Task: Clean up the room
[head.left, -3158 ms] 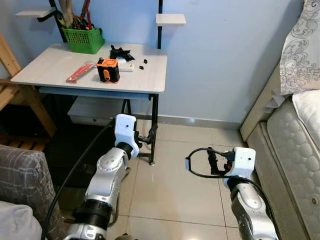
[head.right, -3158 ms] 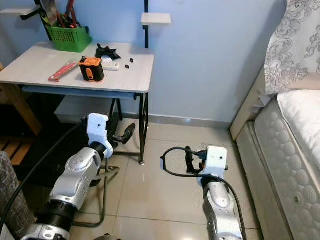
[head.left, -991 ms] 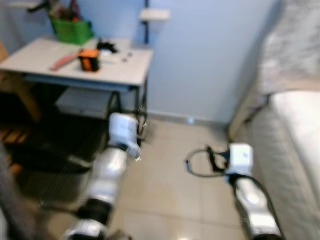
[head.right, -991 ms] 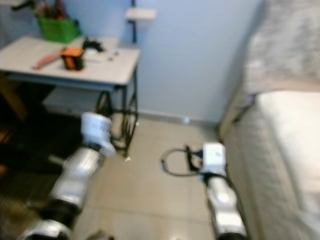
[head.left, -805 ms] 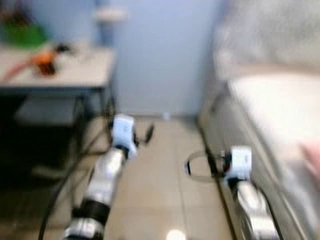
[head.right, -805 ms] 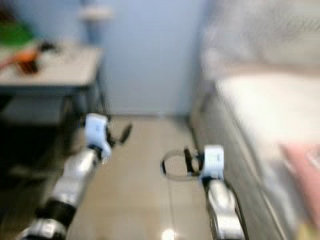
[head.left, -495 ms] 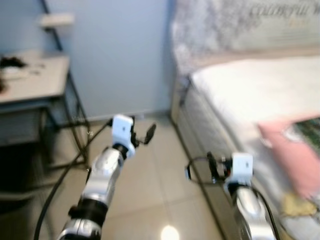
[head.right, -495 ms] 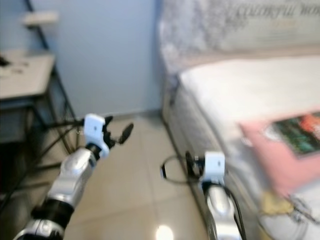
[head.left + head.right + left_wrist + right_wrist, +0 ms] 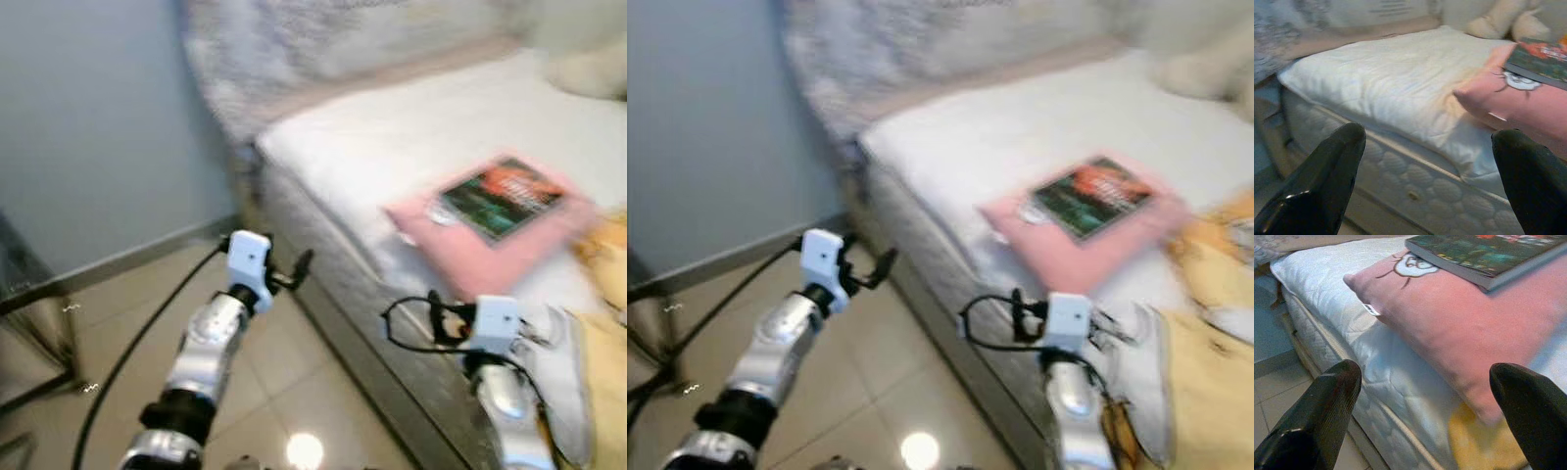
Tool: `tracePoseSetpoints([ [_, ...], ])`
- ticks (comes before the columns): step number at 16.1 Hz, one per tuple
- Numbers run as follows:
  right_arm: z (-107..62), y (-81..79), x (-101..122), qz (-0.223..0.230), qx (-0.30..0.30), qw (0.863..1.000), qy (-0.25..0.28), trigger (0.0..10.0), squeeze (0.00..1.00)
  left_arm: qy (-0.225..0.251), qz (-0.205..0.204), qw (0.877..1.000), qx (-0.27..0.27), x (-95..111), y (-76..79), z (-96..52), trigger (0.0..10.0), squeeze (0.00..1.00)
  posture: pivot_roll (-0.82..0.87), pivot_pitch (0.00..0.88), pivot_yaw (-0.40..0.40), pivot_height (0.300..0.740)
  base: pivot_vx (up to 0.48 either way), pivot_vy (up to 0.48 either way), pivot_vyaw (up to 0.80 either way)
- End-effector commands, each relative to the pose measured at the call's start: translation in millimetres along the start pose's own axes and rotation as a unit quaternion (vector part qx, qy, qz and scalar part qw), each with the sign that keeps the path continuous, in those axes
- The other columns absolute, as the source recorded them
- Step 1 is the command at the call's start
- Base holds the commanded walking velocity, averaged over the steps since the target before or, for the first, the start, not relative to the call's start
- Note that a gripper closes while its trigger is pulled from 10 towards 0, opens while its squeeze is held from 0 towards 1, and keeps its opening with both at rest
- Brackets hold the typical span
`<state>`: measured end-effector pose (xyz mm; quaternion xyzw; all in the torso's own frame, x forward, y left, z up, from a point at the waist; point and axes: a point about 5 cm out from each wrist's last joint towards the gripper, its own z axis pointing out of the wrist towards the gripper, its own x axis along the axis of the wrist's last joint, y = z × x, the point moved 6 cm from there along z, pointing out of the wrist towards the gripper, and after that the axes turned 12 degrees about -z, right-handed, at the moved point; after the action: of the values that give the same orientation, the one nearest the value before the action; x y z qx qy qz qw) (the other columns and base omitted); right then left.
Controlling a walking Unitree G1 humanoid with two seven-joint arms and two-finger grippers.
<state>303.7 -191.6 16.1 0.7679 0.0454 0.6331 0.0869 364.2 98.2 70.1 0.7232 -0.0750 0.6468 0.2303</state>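
Left gripper (image 9: pixel 1425 186): jaws spread wide, empty, raised over tiled floor (image 9: pixel 127 323) at left centre of head view, just beside bed (image 9: pixel 372 157) edge. Right gripper (image 9: pixel 1422 421): jaws spread wide, empty, lower right of head view, near mattress side. Pink pillow (image 9: pixel 490 240) on white mattress, right of frame centre. Book (image 9: pixel 502 196) with dark green cover lying flat on pillow. Yellow cloth (image 9: pixel 1205 362) at lower right, beside pillow. Head views blurred.
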Motion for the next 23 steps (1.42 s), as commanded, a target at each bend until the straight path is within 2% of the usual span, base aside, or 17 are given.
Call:
tracePoseSetpoints([
  [1,-0.1,5.5,8.7,0.0,-0.014,1.0,0.019,10.0,0.0,0.01,-0.003,1.0,-0.004,2.4,-2.3,-3.4,10.0,0.0,0.07,0.0,-0.025,0.74,0.0,0.0,-0.71],
  [3,-3.8,8.7,11.0,-0.001,-0.02,0.999,0.026,10.0,0.0,0.025,-0.011,1.0,-0.002,6.0,-9.4,-12.2,10.0,0.0,0.07,0.0,-0.024,0.74,0.0,0.0,-0.71],
  [5,-7.4,25.2,0.2,-0.009,-0.042,0.999,0.008,10.0,0.0,0.017,-0.007,1.0,0.01,5.4,-11.7,-9.1,10.0,0.0,0.08,0.0,-0.04,0.74,0.0,0.0,-0.71],
  [6,-6.6,30.4,0.8,-0.009,-0.051,0.999,0.009,10.0,0.0,0.025,-0.003,1.0,0.007,9.4,-8.0,-6.3,10.0,0.0,0.08,0.0,-0.034,0.74,0.0,0.0,-0.73],
  [7,-5.7,29.7,2.3,-0.011,-0.05,0.999,0.012,10.0,0.0,0.027,0.001,1.0,-0.001,9.9,-3.5,-5.1,10.0,0.0,0.08,0.0,-0.034,0.74,0.0,0.0,-0.73],
  [9,-4.0,14.1,7.9,-0.015,-0.03,0.999,0.024,10.0,0.0,0.024,0.002,0.999,-0.028,4.8,11.7,-5.2,10.0,0.0,0.08,0.0,-0.027,0.74,0.0,-0.48,-0.73],
  [11,-5.2,4.0,11.3,-0.017,-0.016,0.999,0.031,10.0,0.0,0.025,0.001,0.999,-0.035,4.5,15.6,-5.0,10.0,0.0,0.07,0.0,-0.025,0.74,0.0,-0.48,-0.72],
  [13,-5.7,15.3,20.0,0.053,-0.048,0.996,0.045,10.0,0.0,0.042,-0.001,0.999,-0.03,12.5,14.4,-1.5,10.0,0.0,0.06,0.0,-0.025,0.74,0.0,-0.476,-0.7],
  [14,-3.5,17.5,24.6,0.058,-0.047,0.996,0.05,10.0,0.0,0.053,-0.002,0.998,-0.024,17.7,13.4,0.1,10.0,0.0,0.05,0.0,-0.021,0.74,0.0,-0.472,-0.69],
  [16,-0.8,19.0,29.8,0.041,-0.045,0.996,0.059,10.0,0.0,0.061,-0.004,0.998,-0.025,22.7,15.1,3.2,10.0,0.0,0.04,0.0,-0.014,0.74,0.0,-0.471,-0.68],
  [19,-1.7,22.6,23.2,0.033,-0.047,0.997,0.047,10.0,0.0,0.06,-0.01,0.997,-0.041,23.0,23.9,8.2,10.0,0.0,0.02,0.0,-0.006,0.74,0.0,-0.461,-0.68],
  [23,3.3,16.8,27.4,0.014,-0.028,0.998,0.049,10.0,0.0,0.055,-0.01,0.998,-0.035,22.1,24.3,13.6,10.0,0.0,0.02,0.0,-0.008,0.74,0.0,-0.446,-0.69],
])
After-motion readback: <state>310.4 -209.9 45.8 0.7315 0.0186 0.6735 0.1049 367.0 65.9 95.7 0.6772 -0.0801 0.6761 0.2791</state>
